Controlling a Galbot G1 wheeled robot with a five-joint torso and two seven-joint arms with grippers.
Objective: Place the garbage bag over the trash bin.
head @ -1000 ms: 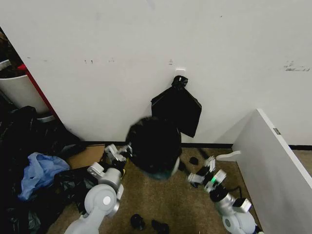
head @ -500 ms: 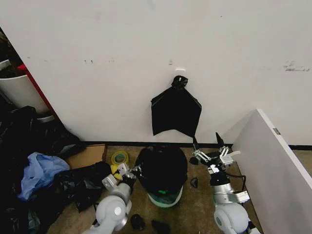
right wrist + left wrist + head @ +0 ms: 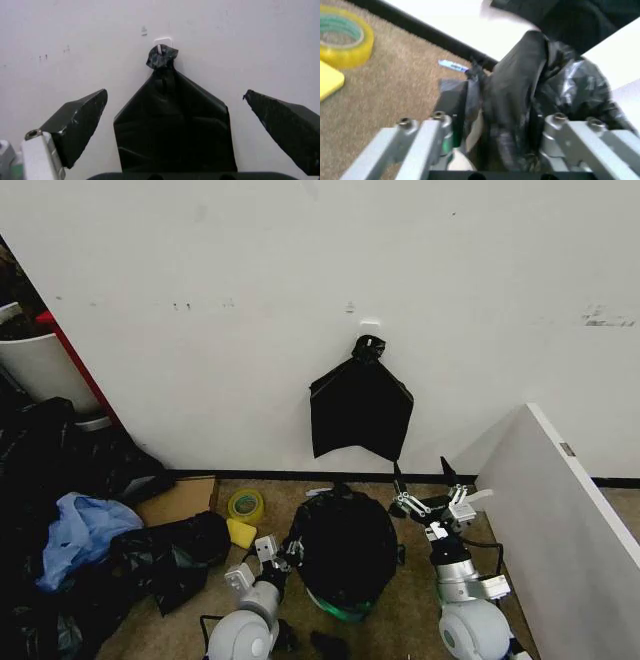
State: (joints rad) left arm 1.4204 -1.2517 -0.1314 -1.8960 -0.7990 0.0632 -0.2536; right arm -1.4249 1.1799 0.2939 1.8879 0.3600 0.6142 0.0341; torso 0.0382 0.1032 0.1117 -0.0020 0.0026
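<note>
Bag (image 3: 345, 545) already drapes our bin (image 3: 340, 608) on the floor by the wall, left gripper (image 3: 288, 554) opening at its side, right gripper (image 3: 430, 502) spread wide beside it, only the hem left to settle.

1. The garbage bag (image 3: 345, 545) is thin, glossy, crinkled black plastic. It is draped over the trash bin and covers its top and most of its sides, forming a rounded dark mound in the lower centre of the head view, on the brown carpet just in front of the white wall.
2. In the left wrist view the garbage bag (image 3: 530, 97) bunches into folds and rises to a peak.
3. The trash bin (image 3: 335, 608) shows as a greenish band below the bag's lower edge; it stands upright.
</note>
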